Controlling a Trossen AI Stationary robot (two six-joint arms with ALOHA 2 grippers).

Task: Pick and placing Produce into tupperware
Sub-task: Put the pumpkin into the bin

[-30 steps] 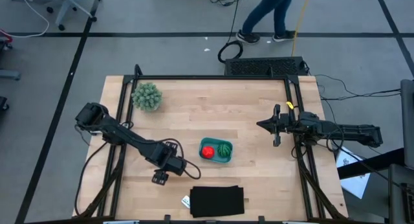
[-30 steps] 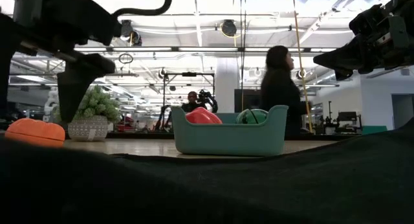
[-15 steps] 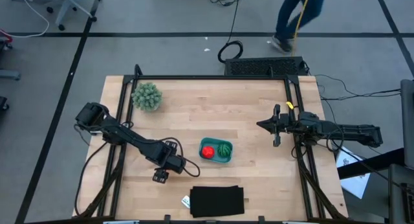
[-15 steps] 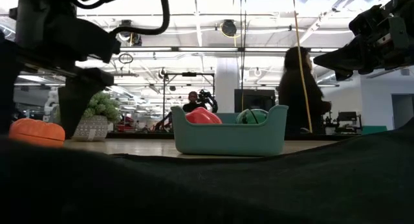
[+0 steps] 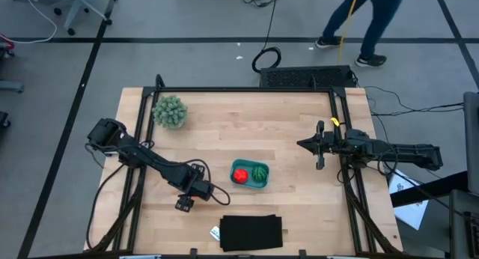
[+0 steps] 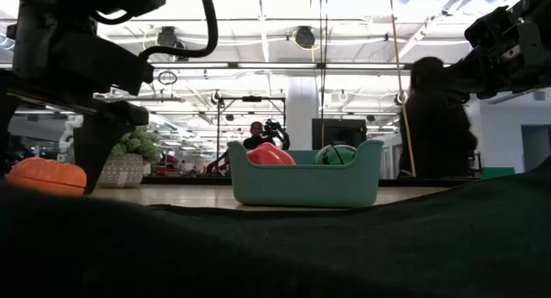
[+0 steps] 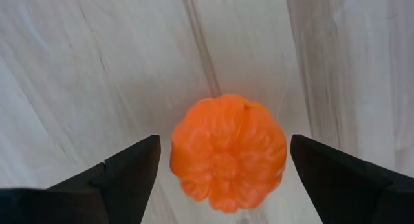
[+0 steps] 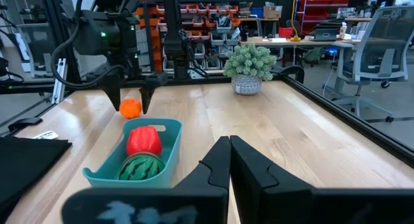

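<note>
Lower now, my left gripper (image 7: 220, 160) hangs fingers wide around the orange ball (image 7: 228, 153) on the pale wooden tabletop (image 5: 224, 132), left of the teal tub (image 5: 250, 174). Right gripper (image 5: 302, 144) fingers closed. A person (image 5: 364, 23) crosses the grey floor (image 5: 187, 19) behind.

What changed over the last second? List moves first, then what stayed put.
The left gripper has come lower around the orange ball, fingers open on both sides, not yet gripping. A person walked rightward behind the table. Unchanged: the red ball and watermelon ball in the teal tub, and the shut right gripper hanging at the right side.
</note>
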